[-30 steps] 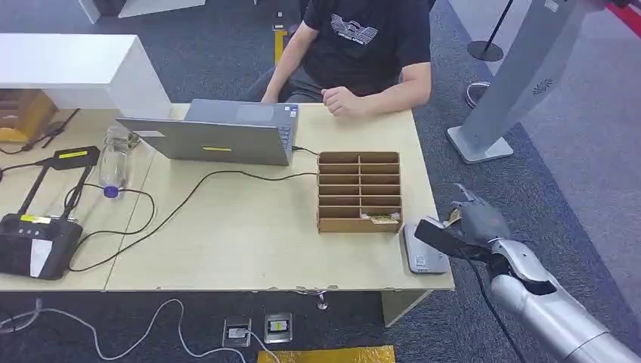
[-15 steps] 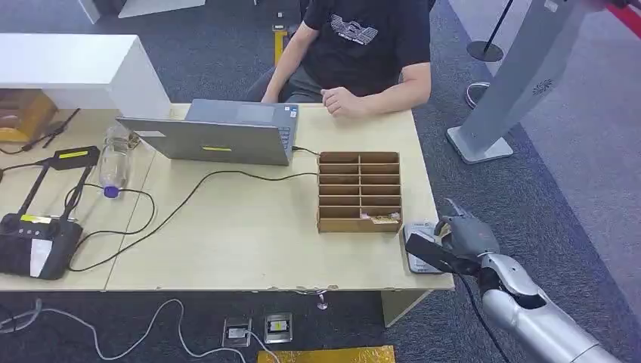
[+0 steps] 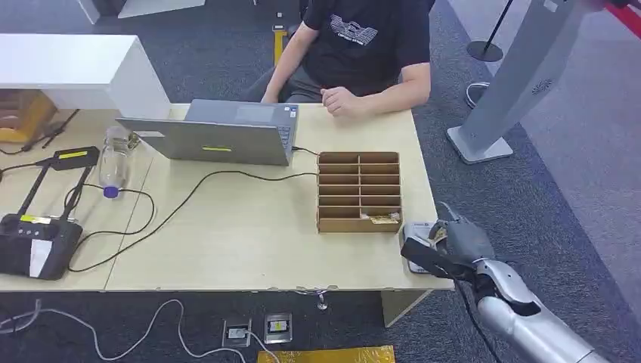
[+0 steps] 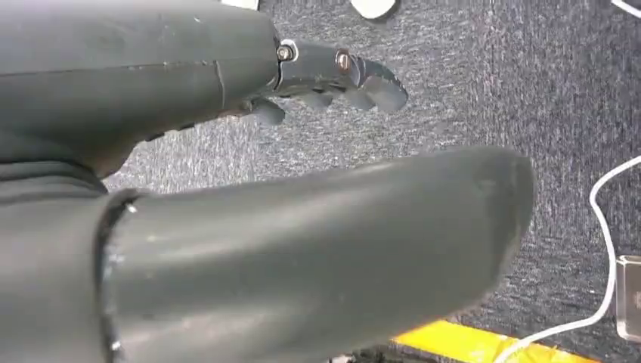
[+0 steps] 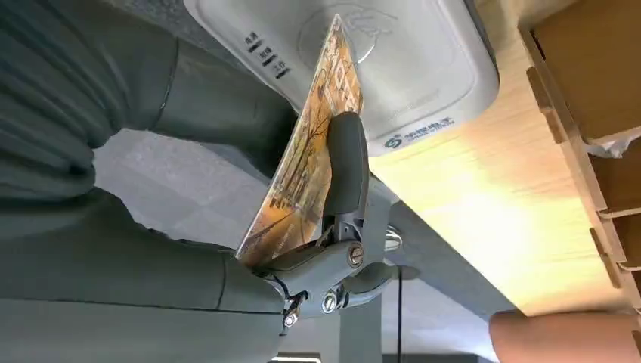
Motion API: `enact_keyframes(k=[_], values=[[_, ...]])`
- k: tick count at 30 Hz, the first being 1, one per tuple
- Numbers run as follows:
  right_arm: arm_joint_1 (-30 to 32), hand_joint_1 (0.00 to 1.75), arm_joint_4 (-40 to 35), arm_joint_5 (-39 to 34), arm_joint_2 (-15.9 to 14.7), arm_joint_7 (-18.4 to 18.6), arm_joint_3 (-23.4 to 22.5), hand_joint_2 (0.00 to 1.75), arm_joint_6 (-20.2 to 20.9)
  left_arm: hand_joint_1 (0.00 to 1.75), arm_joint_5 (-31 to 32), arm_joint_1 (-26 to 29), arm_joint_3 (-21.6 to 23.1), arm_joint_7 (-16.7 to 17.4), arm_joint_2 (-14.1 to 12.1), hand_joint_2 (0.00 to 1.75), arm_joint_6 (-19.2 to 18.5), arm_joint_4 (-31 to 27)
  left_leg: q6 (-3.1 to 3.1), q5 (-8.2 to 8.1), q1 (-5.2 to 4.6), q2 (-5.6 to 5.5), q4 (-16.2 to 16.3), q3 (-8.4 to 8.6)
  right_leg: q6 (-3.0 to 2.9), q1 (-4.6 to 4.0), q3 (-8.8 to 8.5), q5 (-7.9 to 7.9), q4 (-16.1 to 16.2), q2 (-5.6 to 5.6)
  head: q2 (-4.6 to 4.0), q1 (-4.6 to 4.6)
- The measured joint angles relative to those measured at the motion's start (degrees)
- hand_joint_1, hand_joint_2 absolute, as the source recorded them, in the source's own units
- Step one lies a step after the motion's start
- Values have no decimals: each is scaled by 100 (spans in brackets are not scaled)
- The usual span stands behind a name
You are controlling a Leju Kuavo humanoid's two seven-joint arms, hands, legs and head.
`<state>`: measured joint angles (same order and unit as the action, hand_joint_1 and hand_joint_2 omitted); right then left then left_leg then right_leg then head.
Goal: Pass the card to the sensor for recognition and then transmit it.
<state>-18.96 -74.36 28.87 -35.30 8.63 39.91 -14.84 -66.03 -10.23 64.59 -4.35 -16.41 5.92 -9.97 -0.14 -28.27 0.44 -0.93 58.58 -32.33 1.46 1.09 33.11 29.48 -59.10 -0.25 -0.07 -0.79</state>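
The right hand (image 3: 459,243) pinches an orange picture card (image 5: 306,159) between thumb and finger, its far edge tilted down over the white card reader (image 5: 408,57) lying just beneath the fingertips at the table (image 3: 249,234) corner. Just beyond the hand stands a wooden slotted box (image 3: 360,190); its nearest slot holds a card (image 3: 382,219). The left hand (image 4: 332,76) hangs over the carpet, fingers open and extended, holding nothing.

Laptop (image 3: 219,136), wooden organizer (image 3: 359,191), person (image 3: 355,45)

Wooden table (image 3: 249,242), laptop (image 3: 215,136), slotted box (image 3: 359,190), sensor (image 3: 417,243)
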Motion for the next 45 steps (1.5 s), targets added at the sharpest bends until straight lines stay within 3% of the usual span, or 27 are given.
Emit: enact_keyframes(k=[6, 9, 17, 20, 24, 37, 45], values=[[117, 175, -230, 7, -160, 182, -40, 175, -146, 0, 7, -1, 0, -2, -7, 0, -24, 0, 0, 0, -2, 0, 0, -1, 0, 2, -2, 0, 2, -1, 0, 0], [125, 175, -418, 75, -361, 227, -302, 175, -146, 0, 0, 6, 0, -18, -28, 0, -2, 0, 1, 0, -4, 1, 1, -4, -1, 4, -1, -3, 1, 0, 0, 0], [-603, 175, -1005, 478, -780, -404, -1835, 175, 449, 0, -2, -1, 0, -116, -35, 0, 77, 0, 1, 0, -5, 1, 1, -5, -1, 5, 0, -4, 1, -1, 0, -4], [-1085, 175, -1099, 664, -839, -496, -2126, 175, 789, 0, 0, -2, 0, -151, -35, 0, 74, 0, 1, 0, -5, 1, 1, -9, -1, 5, 3, -4, -1, 0, 0, 0], [-1692, 175, -1139, 955, -800, -560, -2404, 175, 938, 0, 13, -15, 2, -177, -35, 0, 68, 0, 1, 0, 2, -4, 1, -8, -2, -2, 0, -3, 1, -6, 0, 0], [-1907, 175, -1145, 1235, -632, -627, -2623, 175, 993, 0, 90, -17, 2, -179, -35, 0, 20, 0, 1, 0, 3, -6, 0, -14, -2, -3, 0, -3, 2, -5, 0, 0], [-1912, 175, -872, 1838, 57, -763, -2148, 175, 1228, 0, 343, -113, 9, -173, -31, 0, -85, 0, -2, 1, 14, -7, -1, -15, -3, -13, -1, -3, 0, -5, 0, -2]])
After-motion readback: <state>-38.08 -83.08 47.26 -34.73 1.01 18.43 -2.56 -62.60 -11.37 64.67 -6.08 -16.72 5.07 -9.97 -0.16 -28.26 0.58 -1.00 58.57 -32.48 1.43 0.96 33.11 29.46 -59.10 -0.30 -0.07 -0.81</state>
